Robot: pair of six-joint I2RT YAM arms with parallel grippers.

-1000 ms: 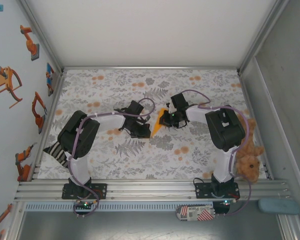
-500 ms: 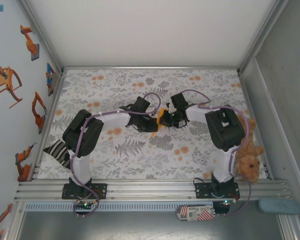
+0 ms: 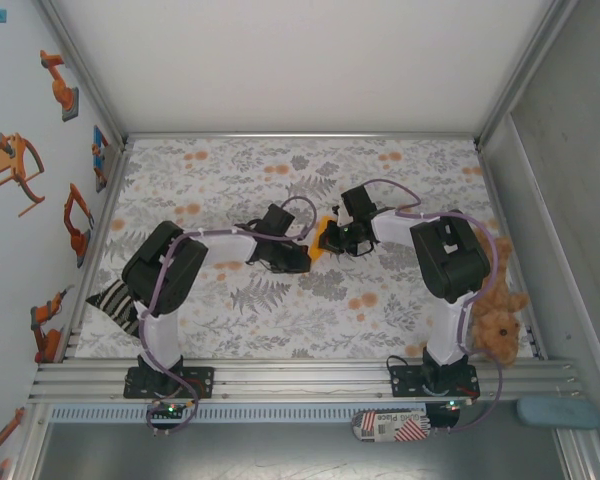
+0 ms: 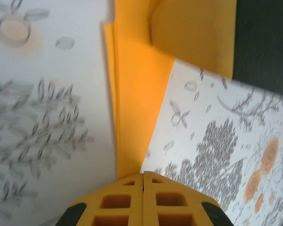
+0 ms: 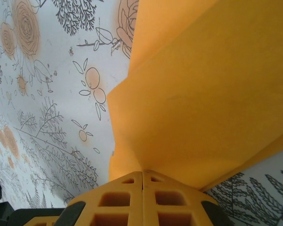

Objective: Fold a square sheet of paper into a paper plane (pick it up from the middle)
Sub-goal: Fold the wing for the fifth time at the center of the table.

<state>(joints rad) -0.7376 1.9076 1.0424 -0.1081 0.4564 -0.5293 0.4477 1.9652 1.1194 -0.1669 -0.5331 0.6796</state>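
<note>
The orange-yellow sheet of paper [image 3: 323,246] is folded into layers and sits mid-table between both grippers. My left gripper [image 3: 302,262] is shut, its tip resting on the narrow pointed end of the paper [image 4: 137,94]; in the left wrist view the closed fingertips [image 4: 132,181] cover that point, and I cannot tell whether paper is pinched. My right gripper [image 3: 330,240] is shut on the other side of the paper [image 5: 203,94], whose folded layers rise straight out of the closed jaws [image 5: 142,173]. A raised flap [image 4: 193,33] stands at the far end.
A floral cloth [image 3: 380,300] covers the table. A brown plush teddy [image 3: 495,312] leans by the right arm's base. A striped cloth [image 3: 115,300] lies by the left arm. The right arm's dark body [image 4: 266,42] is close beyond the paper.
The left gripper swung in toward the paper, then drew back slightly toward the near side. The right gripper stayed on the paper, and less orange shows between the grippers.
</note>
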